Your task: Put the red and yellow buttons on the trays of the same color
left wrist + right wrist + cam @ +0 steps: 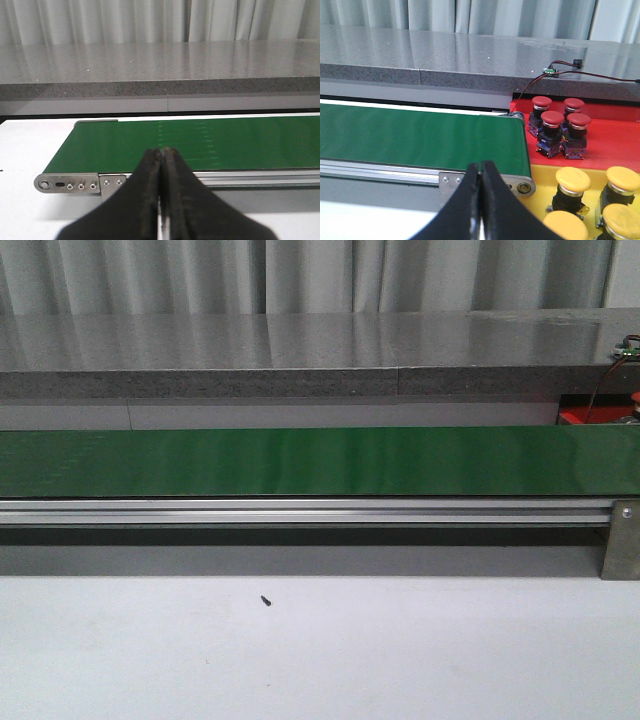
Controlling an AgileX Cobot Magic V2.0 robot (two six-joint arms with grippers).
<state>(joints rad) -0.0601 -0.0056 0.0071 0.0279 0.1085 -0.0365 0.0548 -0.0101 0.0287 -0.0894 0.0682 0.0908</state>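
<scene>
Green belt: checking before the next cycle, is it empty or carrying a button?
Empty: the green belt shows bare in all three views.

I see pale curtains (300,275) across the top of the frame, a grey speckled counter (300,355) beneath them catching soft reflections, a white table (320,650) filling the lower frame, a small dark speck (266,600) left of centre

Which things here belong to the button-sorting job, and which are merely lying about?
Job:
red buttons
yellow buttons
red tray
yellow tray
green conveyor belt

Lying about:
small dark speck on the table
wired green circuit board
</scene>
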